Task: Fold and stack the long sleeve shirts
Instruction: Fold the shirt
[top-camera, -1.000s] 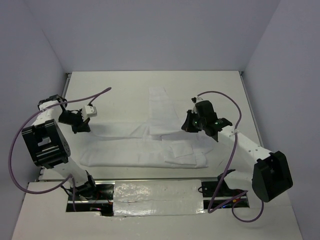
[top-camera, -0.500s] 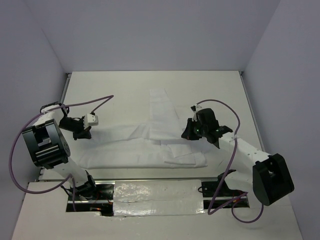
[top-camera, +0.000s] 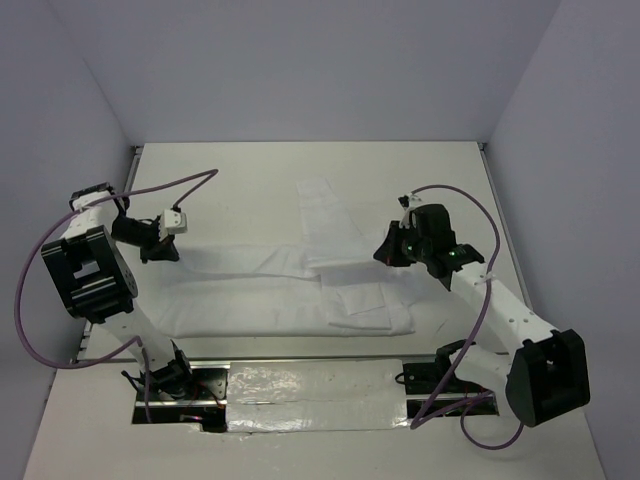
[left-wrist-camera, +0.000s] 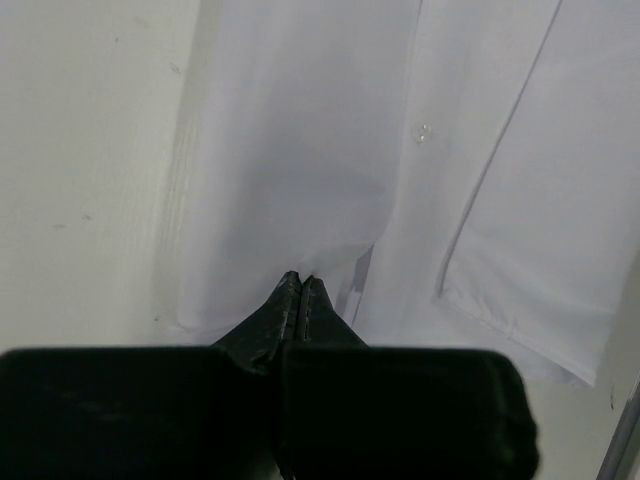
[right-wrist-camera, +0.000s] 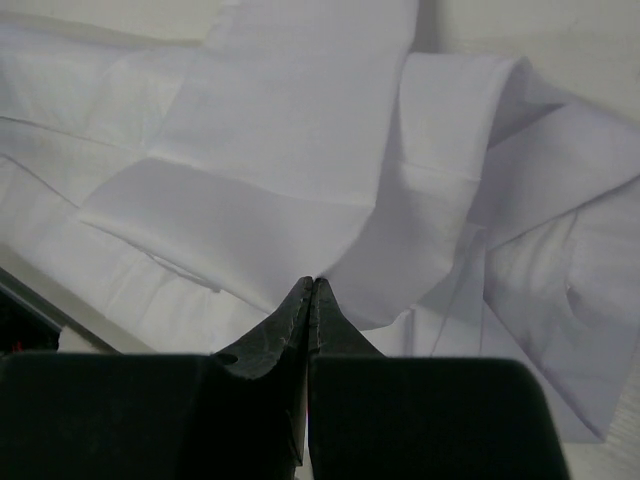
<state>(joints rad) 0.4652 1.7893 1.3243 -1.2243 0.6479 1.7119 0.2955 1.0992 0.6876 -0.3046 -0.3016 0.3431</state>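
Left end effector (left-wrist-camera: 300, 287): fingers pressed together, pinching the left hem of the plain white, wrinkled long-sleeved cloth shirt (top-camera: 260, 295), near the left edge of the smooth white table (top-camera: 250, 165). Right end effector (right-wrist-camera: 312, 287): likewise pressed together on a raised fold of shirt, right of the table's middle. Shirt lies spread across the table's near half, one sleeve pointing to its far edge. Since a second ago, we note the right arm drawn slightly outward toward the table's side, the left barely moved; the cloth between looks about the same. We judge this a smoothing stretch, with folding hardly begun.
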